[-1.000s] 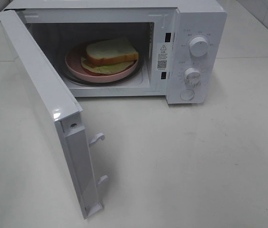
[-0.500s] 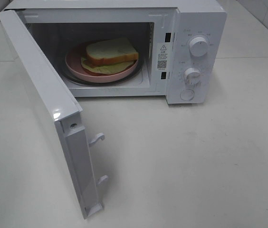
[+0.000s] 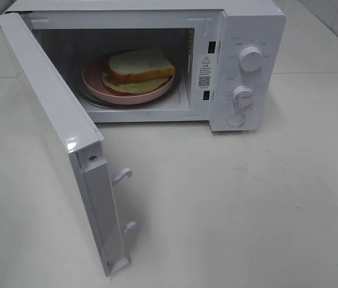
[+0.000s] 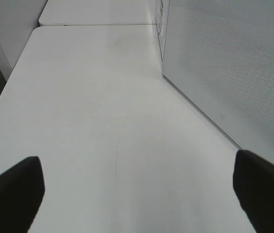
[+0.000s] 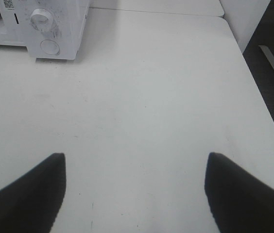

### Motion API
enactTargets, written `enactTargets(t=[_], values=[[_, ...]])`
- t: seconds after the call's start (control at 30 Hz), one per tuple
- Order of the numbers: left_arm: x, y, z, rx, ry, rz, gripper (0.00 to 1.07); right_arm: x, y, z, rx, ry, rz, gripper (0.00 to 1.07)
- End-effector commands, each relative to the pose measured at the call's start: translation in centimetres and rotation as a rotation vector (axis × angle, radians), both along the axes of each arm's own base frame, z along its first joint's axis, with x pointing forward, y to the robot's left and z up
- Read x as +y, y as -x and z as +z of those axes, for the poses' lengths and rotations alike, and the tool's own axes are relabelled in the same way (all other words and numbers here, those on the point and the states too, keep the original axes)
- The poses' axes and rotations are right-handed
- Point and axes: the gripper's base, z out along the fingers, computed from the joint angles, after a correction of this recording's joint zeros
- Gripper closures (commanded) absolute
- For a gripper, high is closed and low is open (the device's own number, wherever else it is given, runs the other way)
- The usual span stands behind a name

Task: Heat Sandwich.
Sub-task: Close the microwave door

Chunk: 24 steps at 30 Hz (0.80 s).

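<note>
The sandwich [image 3: 139, 69], white bread with a tan crust and pale filling showing at its edge, lies on a round pink plate [image 3: 97, 84] inside the white microwave [image 3: 250, 24]. The microwave door [image 3: 55, 132] stands swung wide open toward the front left. Neither arm shows in the exterior high view. My left gripper [image 4: 137, 189] is open over bare table, with the door's outer face [image 4: 229, 68] close beside it. My right gripper [image 5: 134, 187] is open over bare table, well away from the microwave's control panel [image 5: 42, 29].
Two round dials [image 3: 251, 58] and a round button [image 3: 236, 119] sit on the microwave's right panel. Two latch hooks [image 3: 123, 174] stick out from the door's free edge. The white table [image 3: 247, 204] ends at an edge [image 5: 253, 73] on the right.
</note>
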Motion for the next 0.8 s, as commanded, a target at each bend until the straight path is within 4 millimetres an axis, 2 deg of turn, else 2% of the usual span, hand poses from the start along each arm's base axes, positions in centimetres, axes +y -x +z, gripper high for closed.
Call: enactTargets(t=[0.03,0.13,0.27,0.33,0.37,0.43,0.47,0.5,0.53,0.57,0.6,0.63,0.67,0.73,0.77,0.8], values=[[-0.1,0.0,1.2,-0.048,0.005,-0.005,0.05,0.0,0.3,-0.1,-0.027,-0.01,-0.013,0.31],[-0.1,-0.5,1.5,-0.033,0.005,-0.004,0.06,0.0,0.3,-0.1,-0.027,-0.01,-0.013,0.31],[0.0,-1.7,1.7,-0.001,0.01,-0.003,0.18,0.0,0.3,-0.1,-0.027,-0.01,-0.013,0.31],[0.0,-2.7,2.0,-0.002,0.015,-0.001,0.33,0.0,0.3,-0.1,-0.027,-0.01,-0.013,0.31],[0.0,-2.7,2.0,-0.002,0.015,-0.001,0.33,0.0,0.3,-0.1,-0.027,-0.01,-0.013,0.31],[0.0,-3.4,2.1,-0.006,0.019,0.002,0.45,0.0,0.3,-0.1,-0.027,-0.01,-0.013,0.31],[0.1,-4.1,2.1,-0.018,0.02,0.006,0.55,0.0,0.3,-0.1,-0.027,-0.01,-0.013,0.31],[0.1,-4.1,2.1,-0.018,0.02,0.006,0.55,0.0,0.3,-0.1,-0.027,-0.01,-0.013,0.31],[0.1,-4.6,2.0,-0.024,0.02,0.009,0.61,0.0,0.3,-0.1,-0.027,-0.01,-0.013,0.31],[0.1,-4.9,1.8,-0.026,0.021,0.011,0.65,0.0,0.3,-0.1,-0.027,-0.01,-0.013,0.31],[0.2,-5.7,1.5,-0.032,0.022,0.017,0.76,0.0,0.3,-0.1,-0.027,-0.01,-0.013,0.31],[0.2,-6.1,1.4,-0.034,0.021,0.019,0.82,0.0,0.3,-0.1,-0.027,-0.01,-0.013,0.31],[0.2,-6.1,1.4,-0.034,0.021,0.019,0.82,0.0,0.3,-0.1,-0.027,-0.01,-0.013,0.31],[0.3,-6.7,0.9,-0.028,0.014,0.024,0.92,0.0,0.3,-0.1,-0.027,-0.01,-0.013,0.31],[0.4,-7.3,0.4,-0.029,0.013,0.029,1.02,0.0,0.3,-0.1,-0.027,-0.01,-0.013,0.31],[0.4,-7.6,0.0,-0.032,0.01,0.031,1.06,0.0,0.3,-0.1,-0.027,-0.01,-0.013,0.31]])
